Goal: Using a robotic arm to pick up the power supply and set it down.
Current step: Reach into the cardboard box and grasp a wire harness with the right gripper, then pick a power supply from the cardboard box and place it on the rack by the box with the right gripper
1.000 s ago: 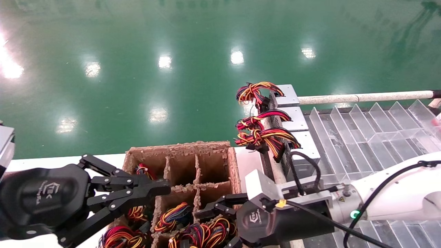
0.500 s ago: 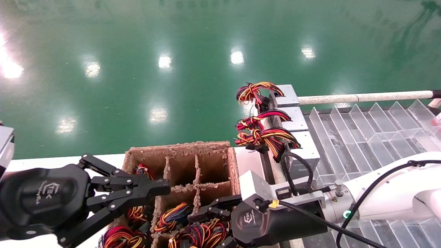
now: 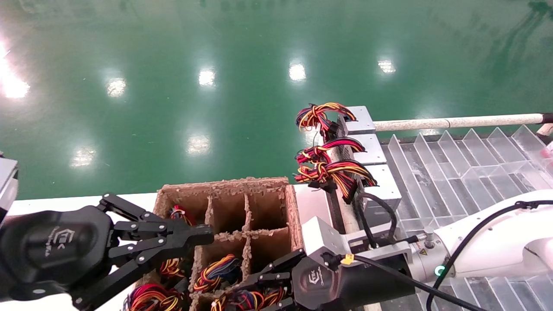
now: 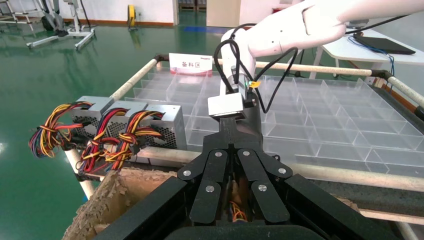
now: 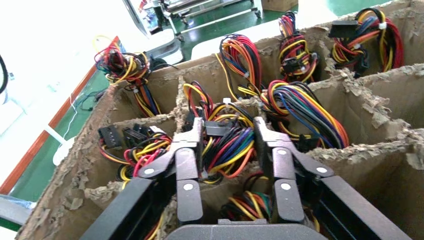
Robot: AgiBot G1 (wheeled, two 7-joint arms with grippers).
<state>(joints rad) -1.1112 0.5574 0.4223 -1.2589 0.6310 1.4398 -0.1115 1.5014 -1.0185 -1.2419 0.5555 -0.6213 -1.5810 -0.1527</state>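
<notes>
My right gripper point(image 3: 255, 287) point(image 5: 228, 132) is tilted down into the brown carton point(image 3: 224, 185), open. Its fingers point(image 5: 192, 137) stand on either side of a bundle of red, yellow, orange and blue wires point(image 5: 227, 150) in one compartment. The metal box of that power supply is hidden under the wires. Three more silver power supplies point(image 3: 373, 149) point(image 4: 165, 120) stand in a row on the rack edge, their wire bundles point(image 3: 328, 170) hanging toward the carton. My left gripper point(image 3: 203, 235) point(image 4: 231, 131) hovers shut over the carton's left side, holding nothing.
The carton point(image 5: 380, 145) has torn cardboard dividers, and several compartments hold wire bundles point(image 3: 216, 270). A clear plastic divider tray point(image 3: 453, 164) point(image 4: 325, 115) fills the rack on the right, framed by white poles point(image 3: 453, 122). Green floor lies beyond.
My right gripper has shifted slightly in the carton at the same height, its fingers now around a wire bundle. The left gripper has not moved.
</notes>
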